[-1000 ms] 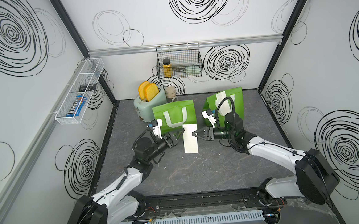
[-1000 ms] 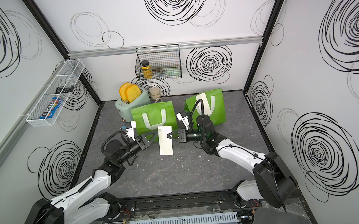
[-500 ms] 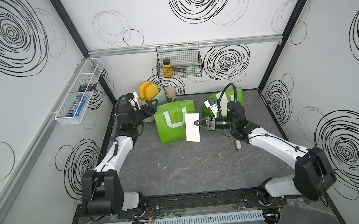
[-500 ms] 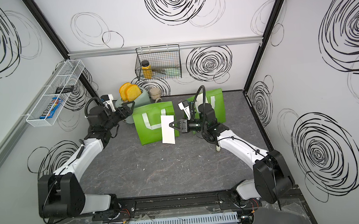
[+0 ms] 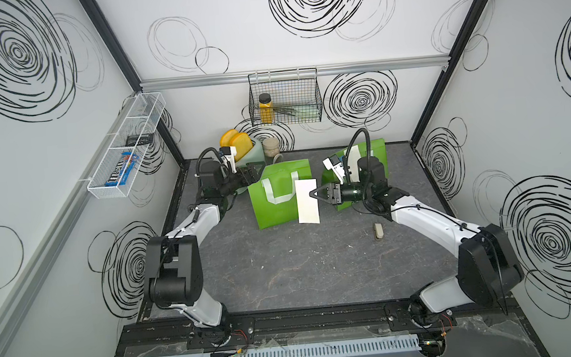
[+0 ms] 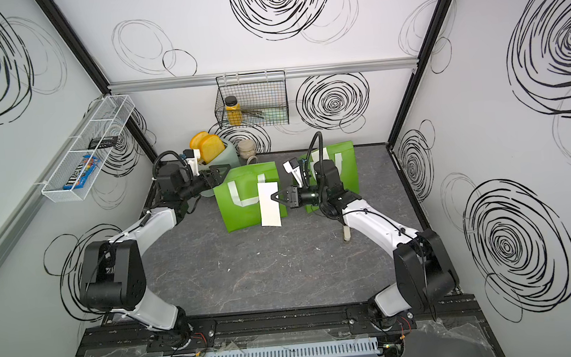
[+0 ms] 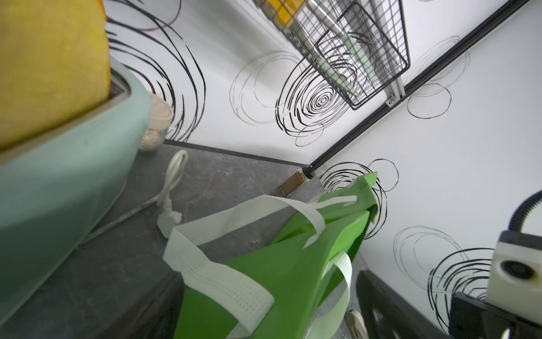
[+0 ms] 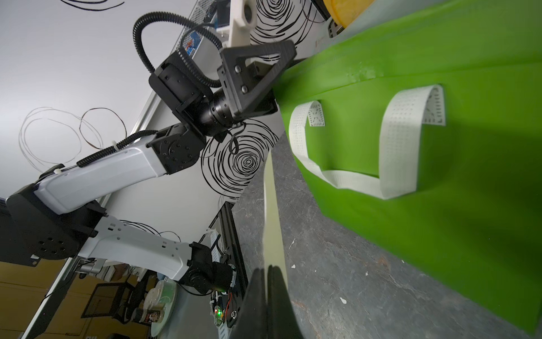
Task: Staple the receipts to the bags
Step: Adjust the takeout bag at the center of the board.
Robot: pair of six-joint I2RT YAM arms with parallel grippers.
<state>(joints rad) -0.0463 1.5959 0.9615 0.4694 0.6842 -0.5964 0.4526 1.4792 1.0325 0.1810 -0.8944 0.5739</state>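
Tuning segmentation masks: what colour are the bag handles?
The handles are white, finely dotted, on the green bag; clearest in the right wrist view.

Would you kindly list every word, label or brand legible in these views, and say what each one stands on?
"m&m's": white letters on the blue candy packet lying in the white wire wall shelf.
White paper receipt: no print legible.
Black item in the same shelf: too small to read.
Yellow-filled jar: no readable label.
Dark can in the right wrist view: print blurred.
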